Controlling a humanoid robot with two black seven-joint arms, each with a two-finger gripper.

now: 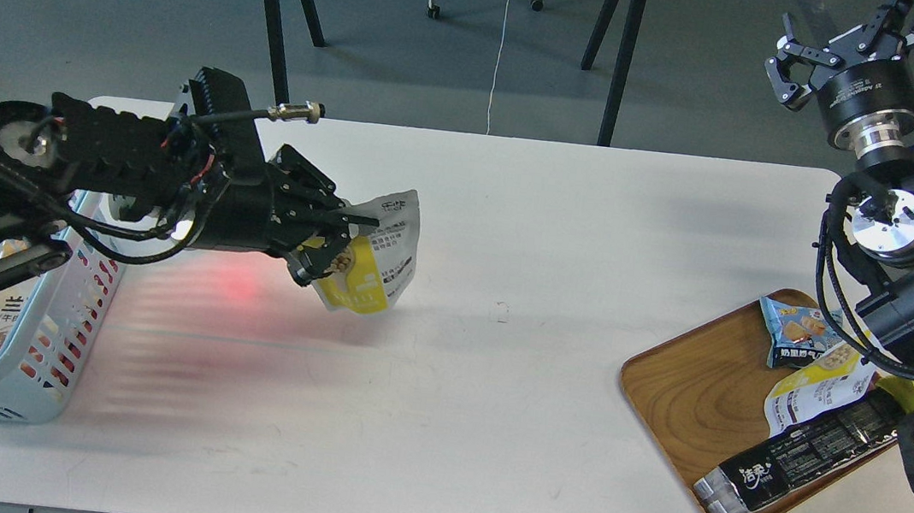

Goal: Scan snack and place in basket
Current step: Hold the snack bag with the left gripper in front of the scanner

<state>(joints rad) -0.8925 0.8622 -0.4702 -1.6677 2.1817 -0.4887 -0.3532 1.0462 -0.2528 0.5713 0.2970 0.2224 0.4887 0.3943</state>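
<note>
My left gripper (338,239) is shut on the snack (375,260), a puffy pouch with a yellow lower part and a white printed side. It holds the pouch in the air above the left half of the white table (514,211). The light blue basket (15,361) stands at the table's left edge, below and left of my left arm, with packets inside. My right gripper (842,51) is raised high at the far right, open and empty.
A wooden tray (691,395) at the right holds a small blue packet (801,334), a white and yellow pouch (820,388) and a long black packet (804,459). A red glow (238,287) falls on the table below my left arm; the scanner is hidden behind that arm.
</note>
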